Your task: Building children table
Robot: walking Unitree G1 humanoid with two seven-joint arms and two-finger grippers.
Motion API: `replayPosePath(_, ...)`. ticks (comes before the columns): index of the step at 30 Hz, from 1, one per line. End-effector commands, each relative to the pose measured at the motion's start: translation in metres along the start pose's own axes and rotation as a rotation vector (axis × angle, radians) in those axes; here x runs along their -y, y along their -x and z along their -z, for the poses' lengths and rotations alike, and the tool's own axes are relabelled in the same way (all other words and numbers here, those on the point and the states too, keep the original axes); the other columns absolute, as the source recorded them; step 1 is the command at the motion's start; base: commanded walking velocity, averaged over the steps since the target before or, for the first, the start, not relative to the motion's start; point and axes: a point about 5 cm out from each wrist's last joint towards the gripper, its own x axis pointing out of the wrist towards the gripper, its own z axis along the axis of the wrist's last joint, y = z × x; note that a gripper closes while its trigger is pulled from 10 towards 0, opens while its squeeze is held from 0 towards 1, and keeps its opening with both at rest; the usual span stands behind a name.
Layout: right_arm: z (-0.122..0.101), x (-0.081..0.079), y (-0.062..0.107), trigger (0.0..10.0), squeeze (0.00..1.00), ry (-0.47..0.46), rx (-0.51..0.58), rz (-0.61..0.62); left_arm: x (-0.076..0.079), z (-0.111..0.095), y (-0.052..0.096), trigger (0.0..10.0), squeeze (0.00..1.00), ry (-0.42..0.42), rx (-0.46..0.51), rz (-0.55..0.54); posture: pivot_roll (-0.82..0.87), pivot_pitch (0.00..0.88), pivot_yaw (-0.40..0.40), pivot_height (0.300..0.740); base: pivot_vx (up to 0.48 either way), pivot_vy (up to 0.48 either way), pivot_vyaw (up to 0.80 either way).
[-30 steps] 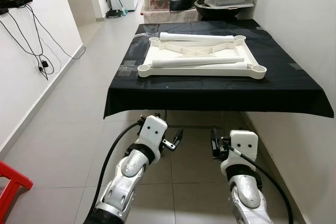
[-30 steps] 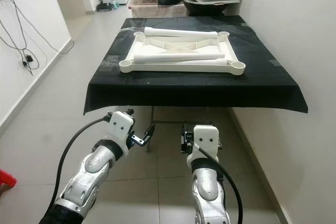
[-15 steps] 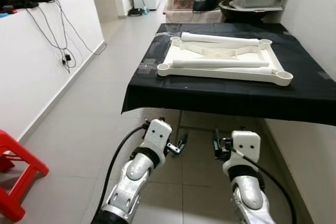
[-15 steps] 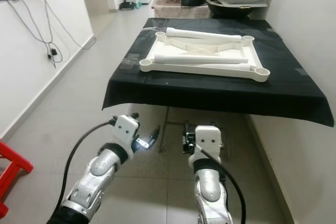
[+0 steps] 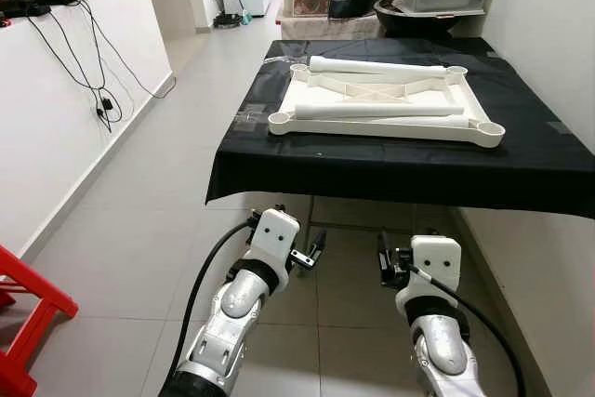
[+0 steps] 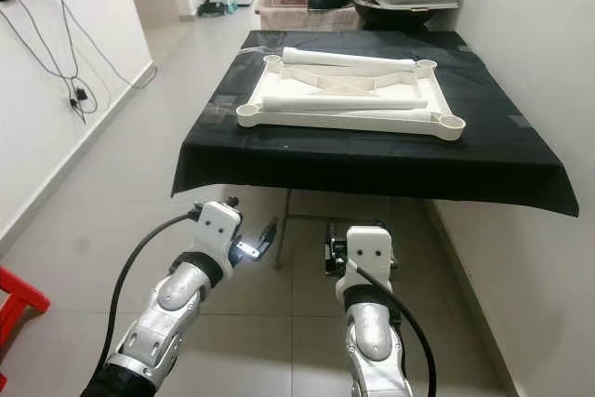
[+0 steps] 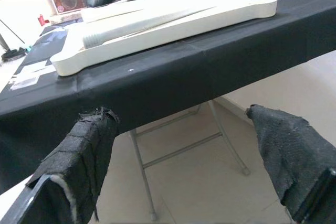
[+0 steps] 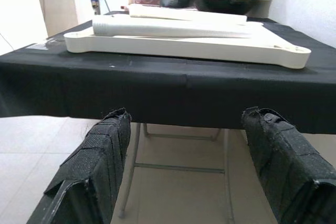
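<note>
Since half a second ago the whole scene has slid a little in the head views, which reads as the camera turning, not the things on the table moving; both arms look as they did, low in front of the body.

Going left to right: a red stool stands on the floor by the left wall. The left gripper is held in front of the black-draped folding table, a little higher than its top, its fingers spread wide and holding nothing. The right gripper sits beside it at the same height, its fingers likewise parted and empty.

On the black cloth lies the white tabletop, upside down, with round sockets at its corners. At least three white legs rest across its underside, well apart from both grippers.

My judgement: this is the approach, with no part yet picked up. The next move calls for stepping closer, reaching an arm over the table edge and closing on one leg so it can go into a corner socket.
</note>
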Motion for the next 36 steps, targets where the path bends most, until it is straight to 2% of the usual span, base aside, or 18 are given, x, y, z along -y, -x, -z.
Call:
replayPosePath(1,-0.0033,-0.0031,0.0005,10.0,0.0,-0.003,0.019,-0.016,-0.0029,0.0001,0.0005,10.0,0.0,-0.012,0.007,-0.013,0.08,0.0,-0.019,0.74,0.0,0.0,0.0)
replayPosePath(5,-0.0032,-0.0023,0.0004,10.0,0.0,0.001,0.019,-0.013,-0.0019,-0.0017,0.0005,10.0,0.0,-0.016,0.018,-0.012,0.08,0.0,-0.024,0.74,0.247,0.0,0.4)
replayPosePath(21,-0.0025,0.0002,-0.0006,10.0,0.0,-0.015,0.014,0.0,0.0006,-0.0041,-0.0001,10.0,0.0,-0.017,0.03,0.004,0.08,0.0,-0.021,0.74,0.285,0.0,0.0)
replayPosePath(36,-0.0051,-0.002,-0.002,10.0,0.0,-0.014,0.033,-0.007,-0.0032,-0.0059,-0.0013,10.0,0.0,-0.023,0.039,-0.007,0.09,0.0,-0.022,0.74,0.314,0.0,0.0)
